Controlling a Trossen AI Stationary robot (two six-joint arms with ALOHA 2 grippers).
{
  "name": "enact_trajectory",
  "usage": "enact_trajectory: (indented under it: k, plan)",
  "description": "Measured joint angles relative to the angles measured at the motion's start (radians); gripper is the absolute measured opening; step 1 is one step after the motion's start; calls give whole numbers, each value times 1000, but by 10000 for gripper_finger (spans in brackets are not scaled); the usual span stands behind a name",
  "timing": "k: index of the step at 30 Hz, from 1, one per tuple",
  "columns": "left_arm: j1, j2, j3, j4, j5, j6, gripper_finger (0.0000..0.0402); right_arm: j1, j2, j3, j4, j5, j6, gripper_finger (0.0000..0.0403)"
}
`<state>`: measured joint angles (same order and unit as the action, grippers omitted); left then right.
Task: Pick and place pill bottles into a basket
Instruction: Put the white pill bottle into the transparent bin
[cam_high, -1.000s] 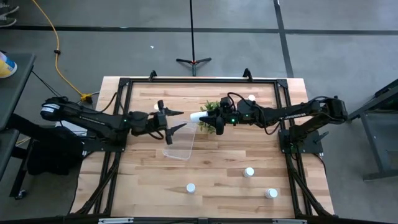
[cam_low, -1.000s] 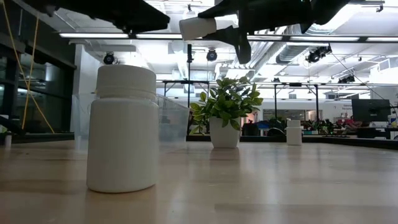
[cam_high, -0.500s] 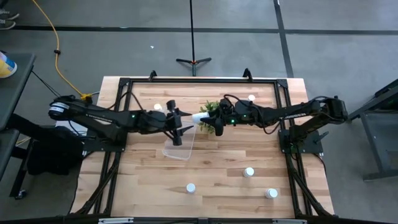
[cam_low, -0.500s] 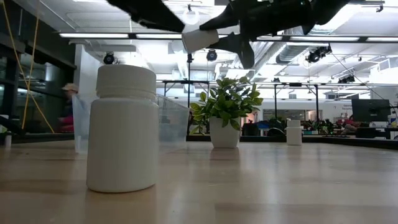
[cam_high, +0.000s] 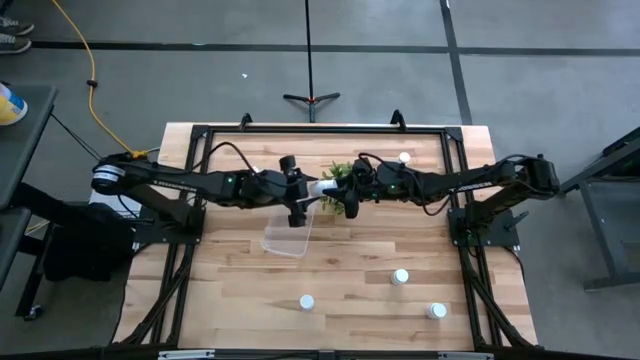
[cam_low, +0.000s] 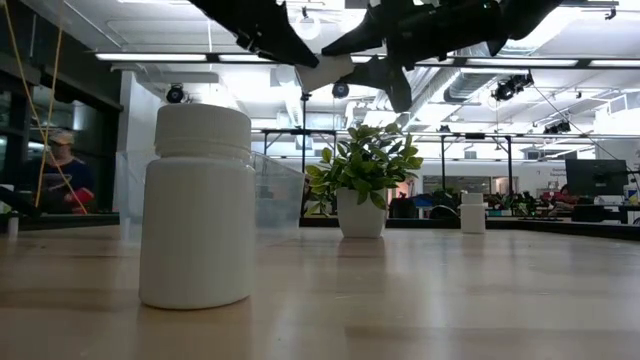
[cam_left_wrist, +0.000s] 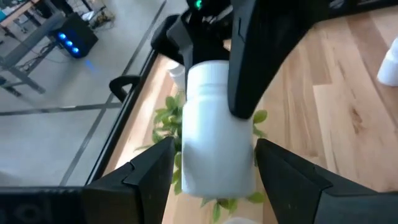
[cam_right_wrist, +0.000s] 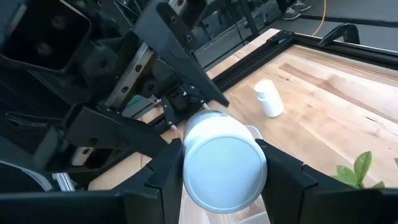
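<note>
Wooden tabletop (cam_high: 340, 270) seen from overhead, with both dark arms meeting over the middle. The right gripper (cam_high: 331, 190) is gripping a white pill bottle (cam_high: 320, 188) sideways in the air, right above the 12 o'clock end of the clear basket (cam_high: 288, 231). The left gripper (cam_high: 300, 196) is reaching in from 9 o'clock with its fingers spread on either side of that same bottle. A small plant (cam_high: 338, 175) is sitting just at 3 o'clock of the basket. Loose bottles are standing around: one at 6 o'clock (cam_high: 307, 301), two toward 5 o'clock (cam_high: 401, 276) (cam_high: 437, 311), one up near 1 o'clock (cam_high: 404, 157).

Low view: a big close bottle (cam_low: 197, 205) is standing up front, the plant (cam_low: 362, 188) and another bottle (cam_low: 472, 212) are sitting farther back, and the grippers are hanging overhead with the carried bottle (cam_low: 322, 73). A person (cam_low: 63, 170) is showing beyond the table at 9 o'clock.

Left wrist view: the left fingers (cam_left_wrist: 146, 174) are flanking the bottle (cam_left_wrist: 216, 149) without clearly pinching it.

Right wrist view: the right fingers (cam_right_wrist: 163, 171) are clamping the bottle (cam_right_wrist: 224, 163), cap end toward the camera.
</note>
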<state>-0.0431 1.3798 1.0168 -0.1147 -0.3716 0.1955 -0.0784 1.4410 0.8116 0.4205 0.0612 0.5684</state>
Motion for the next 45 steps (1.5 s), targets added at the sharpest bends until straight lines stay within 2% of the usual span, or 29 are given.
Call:
enact_trajectory:
  k: [11,25,35,45]
  plan:
    - [12,72,37,-4,14,7,262,0,0,0,-18,3,-15,157]
    - [29,75,38,-32,20,8,261,1,0,0,-8,4,-27,161]
    - [32,75,37,-41,24,9,217,1,0,0,-11,10,-31,160]
    - [30,75,37,-37,24,10,311,1,0,0,-27,32,-37,156]
